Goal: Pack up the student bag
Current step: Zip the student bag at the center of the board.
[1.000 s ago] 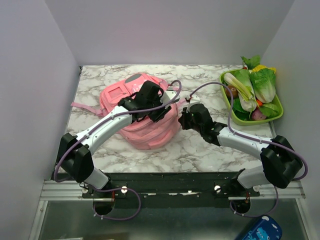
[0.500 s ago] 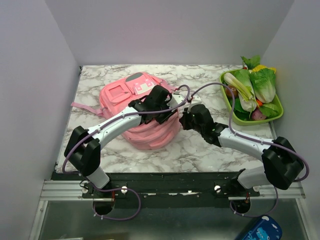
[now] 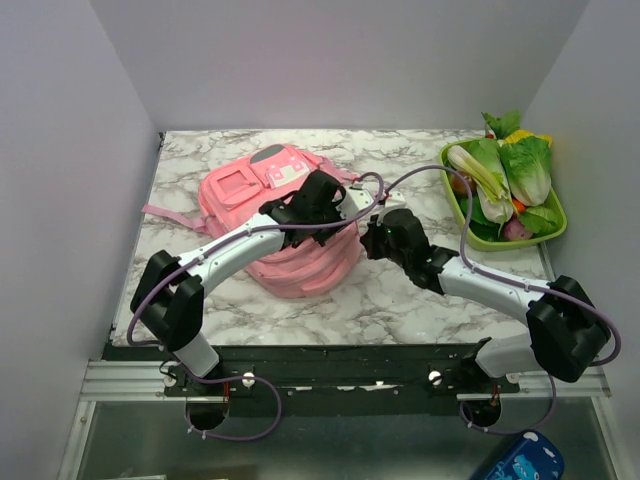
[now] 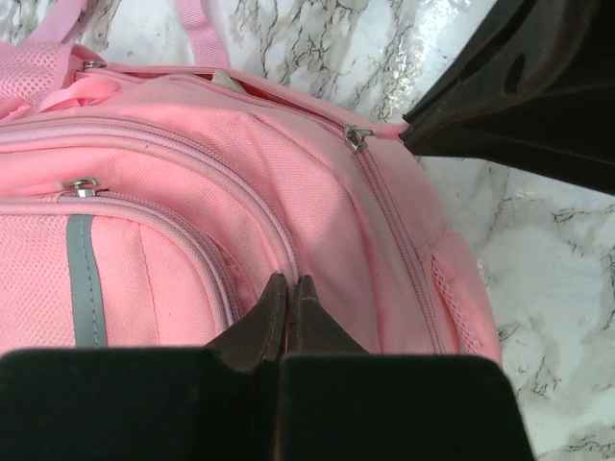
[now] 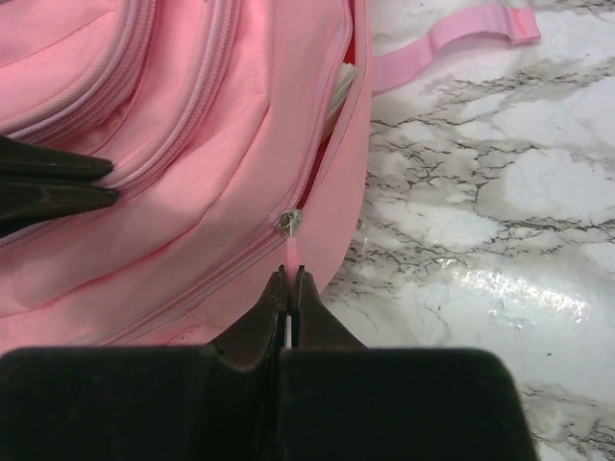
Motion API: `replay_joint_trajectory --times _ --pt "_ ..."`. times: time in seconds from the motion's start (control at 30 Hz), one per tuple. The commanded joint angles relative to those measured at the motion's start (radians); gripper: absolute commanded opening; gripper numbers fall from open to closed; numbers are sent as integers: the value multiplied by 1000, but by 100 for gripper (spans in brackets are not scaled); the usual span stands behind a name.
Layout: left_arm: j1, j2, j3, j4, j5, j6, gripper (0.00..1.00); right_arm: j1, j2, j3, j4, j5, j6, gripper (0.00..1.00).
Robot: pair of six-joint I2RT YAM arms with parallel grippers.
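Swung rightward across the large soft pink fabric student bag (image 3: pixel 235 190) and snapped closed since a second ago: left gripper (image 4: pixel 289 300), tips pressed together at a zip seam, fabric pinch uncertain. Right gripper (image 5: pixel 289 288) clenched on thin pink zip pull tab (image 5: pixel 291 254), main pocket partly open. Step judged: working main zip. Next: steady pull along track, bag braced. Bag centre-left on white grey-veined marble tabletop (image 3: pixel 400 300); green plastic tray (image 3: pixel 520 241) of leafy vegetables far right; white walls (image 3: pixel 330 60).
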Motion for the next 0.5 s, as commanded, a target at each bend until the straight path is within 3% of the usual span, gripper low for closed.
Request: replay_joint_trajectory --times 0.0,0.2,0.47 --pt "-1 -23 28 -140 126 53 0 -37 14 11 -2 56 -4 1" --pt "-15 -128 48 -369 307 142 0 -84 47 49 -33 66 -7 1" --pt "-48 -207 10 -568 399 300 0 -87 34 59 -6 -16 -34 1"
